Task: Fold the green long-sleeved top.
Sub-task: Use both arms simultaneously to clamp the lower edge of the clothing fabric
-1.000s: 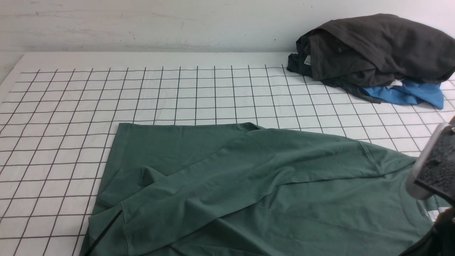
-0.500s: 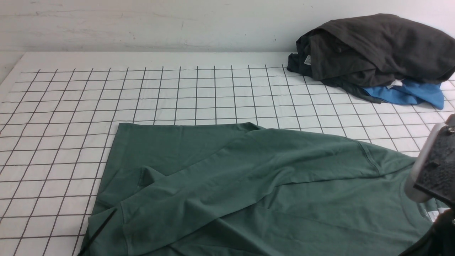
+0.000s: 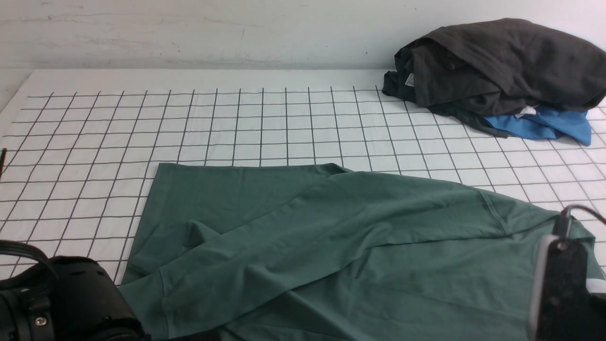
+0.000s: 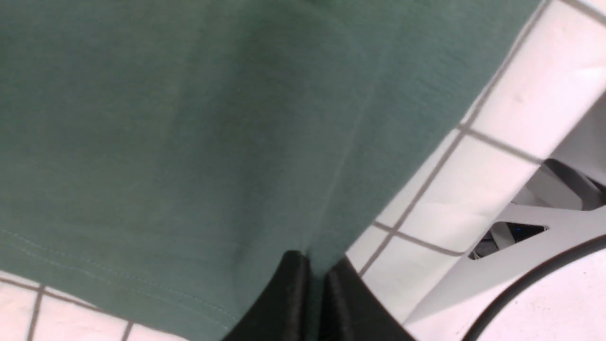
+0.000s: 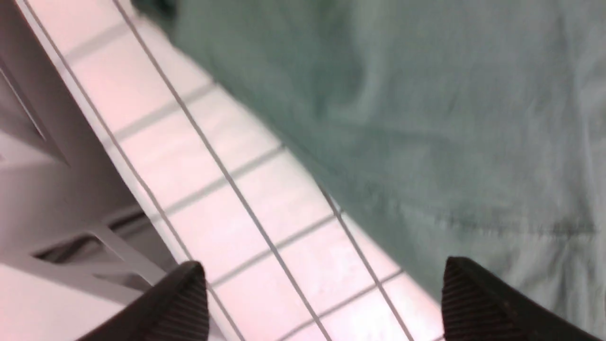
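Nearest to you, your left gripper (image 4: 316, 286) is closed down on the near-left edge of the green long-sleeved top (image 3: 331, 237): in the left wrist view its two black fingers (image 4: 289, 303) stand almost together with a thin fold of green cloth pinched between them, just inside the stitched hem. In the front view that arm's black wrist (image 3: 71, 298) sits low at the near-left corner, against the garment's edge. Your right gripper (image 5: 326, 303) is spread wide and holds nothing; its ribbed fingertips (image 5: 182, 303) stand far apart over the place where the top's edge meets the checked cloth (image 5: 189, 156). The right wrist view is blurred, and you cannot tell from it whether either tip touches the fabric. In the front view the right arm (image 3: 563, 289) stands at the near-right edge, over the top's right end. The top itself lies spread across the near half of the checked cloth, wrinkled, with a long diagonal fold running from near left to far right and a flat rectangular part toward the far left. Beyond it the white cloth with dark grid lines lies bare. At the far right corner a heap of dark garments (image 3: 497, 66) rests on a bright blue garment (image 3: 544, 125), well apart from the top, by the pale wall (image 3: 189, 33).
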{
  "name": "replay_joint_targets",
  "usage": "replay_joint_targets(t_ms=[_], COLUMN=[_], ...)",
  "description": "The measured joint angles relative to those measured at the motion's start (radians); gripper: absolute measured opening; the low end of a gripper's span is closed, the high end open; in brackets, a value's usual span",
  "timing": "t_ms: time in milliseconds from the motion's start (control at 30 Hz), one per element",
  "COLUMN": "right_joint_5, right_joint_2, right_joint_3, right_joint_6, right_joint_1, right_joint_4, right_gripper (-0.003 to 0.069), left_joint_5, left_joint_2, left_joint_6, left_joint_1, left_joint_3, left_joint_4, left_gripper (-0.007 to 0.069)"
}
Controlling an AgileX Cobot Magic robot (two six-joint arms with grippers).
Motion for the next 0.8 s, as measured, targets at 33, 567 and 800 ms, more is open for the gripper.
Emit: replay_joint_targets(t_ms=[33, 567, 800], right_joint_5=[-0.011, -0.346, -0.363], right_joint_2=[0.003, 0.317, 0.405], right_joint_3=[0.022, 0.138, 0.138], right_joint_6=[-0.001, 0.064, 0.026], right_joint_1=[0.0, 0.0, 0.0], right_joint_4=[-0.014, -0.22, -0.252], right_gripper=[0.064, 0.0526, 0.0426], left_joint_5=[0.0, -0.013, -0.013], left_joint_2=[0.0, 0.0, 0.0], left_joint_6=[0.007, 0.031, 0.031], left_joint_1=[0.007, 0.026, 0.026], left_joint_3=[0.0, 0.0, 0.0], left_joint_4=[0.0, 0.002, 0.002], left_gripper=[0.0013, 0.0013, 0.0013])
